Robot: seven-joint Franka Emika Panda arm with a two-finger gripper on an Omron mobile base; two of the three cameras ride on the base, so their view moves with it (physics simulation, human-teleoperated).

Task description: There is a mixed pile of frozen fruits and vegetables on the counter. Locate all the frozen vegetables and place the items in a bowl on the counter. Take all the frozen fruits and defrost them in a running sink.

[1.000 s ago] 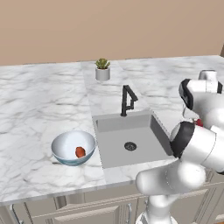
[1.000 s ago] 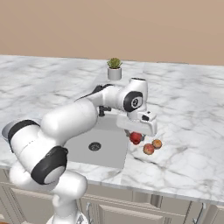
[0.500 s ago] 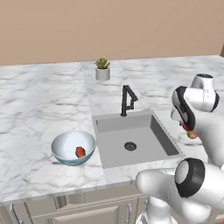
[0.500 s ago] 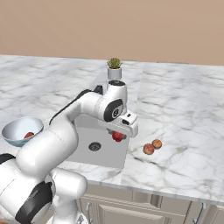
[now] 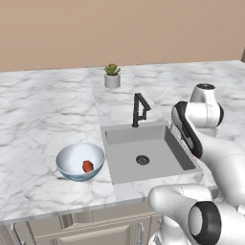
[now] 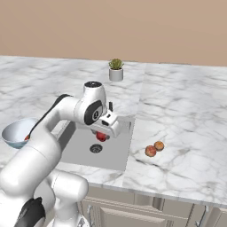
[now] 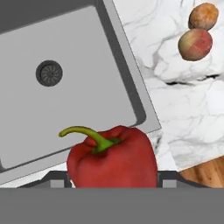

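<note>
Held item: a glossy dark red bell pepper with a curled green stem (image 7: 113,156), one of the frozen vegetables, hanging over the sink.
Pincer: the pincer (image 6: 104,134) is clamped on the red pepper, its dark tips at the pepper's two sides in the hand view.
Sink: the grey rectangular recessed basin (image 5: 125,165) with a dark round drain (image 5: 142,160) lies below the pepper; the black angular faucet (image 5: 139,108) stands at its far edge.
Bowl: the wide glossy pale blue-white bowl (image 5: 66,158) sits on the counter left of the sink, with one orange-red lump (image 5: 87,166) already inside.
Fruits: two small orange-peach balls (image 6: 154,148) lie touching on the white marble counter (image 6: 181,124), right of the sink.
Beyond: a small white pot with a green plant (image 6: 116,70) stands far back on the counter.
Step in hand: carrying the second vegetable towards the bowl, judged from its position over the basin.
Next move: travel left past the sink's edge, stop above the bowl, lower, then release; the fruits remain for the sink afterwards.
</note>
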